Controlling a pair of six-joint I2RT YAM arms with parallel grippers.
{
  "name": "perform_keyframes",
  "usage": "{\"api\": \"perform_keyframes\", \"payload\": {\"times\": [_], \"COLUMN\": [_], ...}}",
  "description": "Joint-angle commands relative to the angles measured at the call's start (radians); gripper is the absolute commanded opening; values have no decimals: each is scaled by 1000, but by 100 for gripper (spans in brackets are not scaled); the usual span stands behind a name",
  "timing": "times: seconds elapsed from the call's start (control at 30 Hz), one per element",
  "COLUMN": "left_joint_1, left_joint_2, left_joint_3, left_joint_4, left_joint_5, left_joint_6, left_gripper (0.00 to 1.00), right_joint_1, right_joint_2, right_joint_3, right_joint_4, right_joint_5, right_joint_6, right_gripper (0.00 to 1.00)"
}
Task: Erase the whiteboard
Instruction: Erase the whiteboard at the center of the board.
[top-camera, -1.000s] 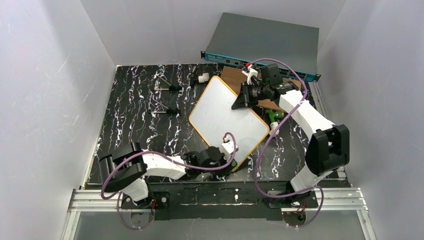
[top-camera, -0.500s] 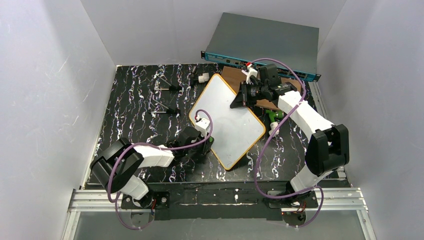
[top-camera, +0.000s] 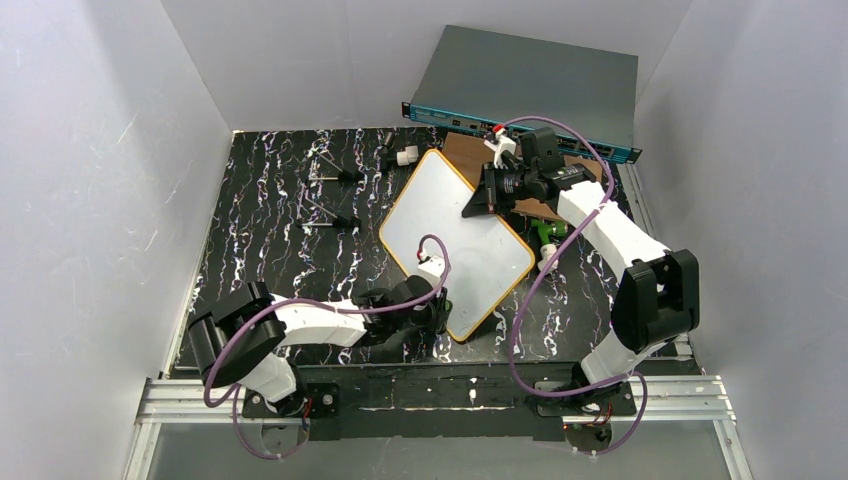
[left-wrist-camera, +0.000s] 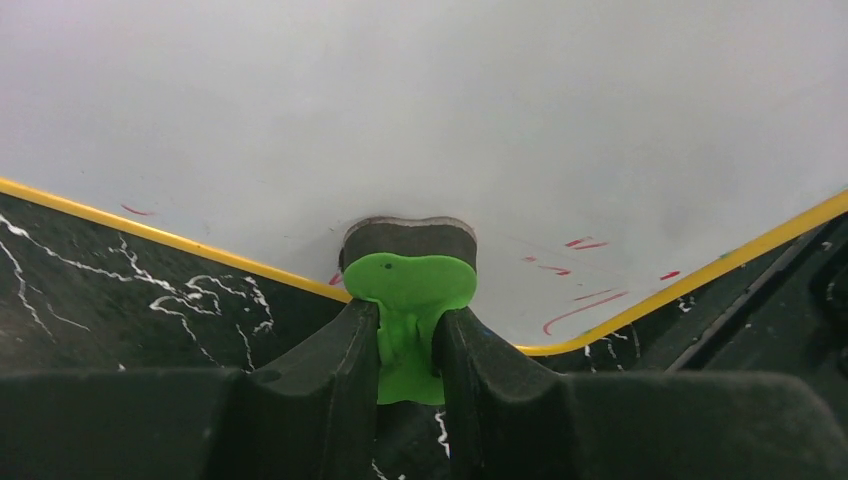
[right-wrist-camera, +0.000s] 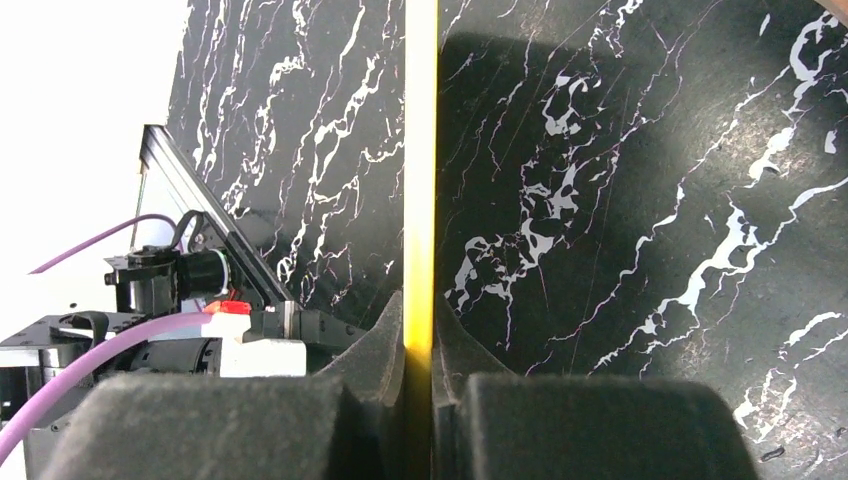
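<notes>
Step in hand: wiping, at the near corner of the whiteboard (top-camera: 455, 225).
Holding: the left gripper (left-wrist-camera: 408, 330) is clamped on the green eraser (left-wrist-camera: 410, 280), dark pad on the white surface just ahead of its fingers. The right gripper (right-wrist-camera: 420, 345) is pinched on the yellow frame (right-wrist-camera: 420, 150), apparently steadying the board.
Outstanding: red strokes (left-wrist-camera: 580, 305) just right of the eraser.
Next move, likely: a sideways pass over them, pad pressed flat.
Obscured: the pad's contact face. The strokes are too faint to see from above. The right wrist view shows the board edge-on only.
</notes>
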Motion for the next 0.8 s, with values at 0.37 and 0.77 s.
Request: {"api": "perform_keyframes", "payload": {"times": [0.37, 0.77], "left_joint_1": [303, 402], "left_joint_2": [-179, -34], "left_joint_3": [-149, -90], "left_joint_4": [68, -11], "left_joint_5": [-31, 147], "left_joint_6": [-492, -639], "left_gripper": [0, 0], "right_joint_1": [37, 37], "right_joint_2": [22, 36], "right_joint_3": [0, 6], "right_joint_4": [36, 43], "right_joint_5": [-102, -100], "right_joint_6": [79, 85], "right_gripper": [1, 1]}}
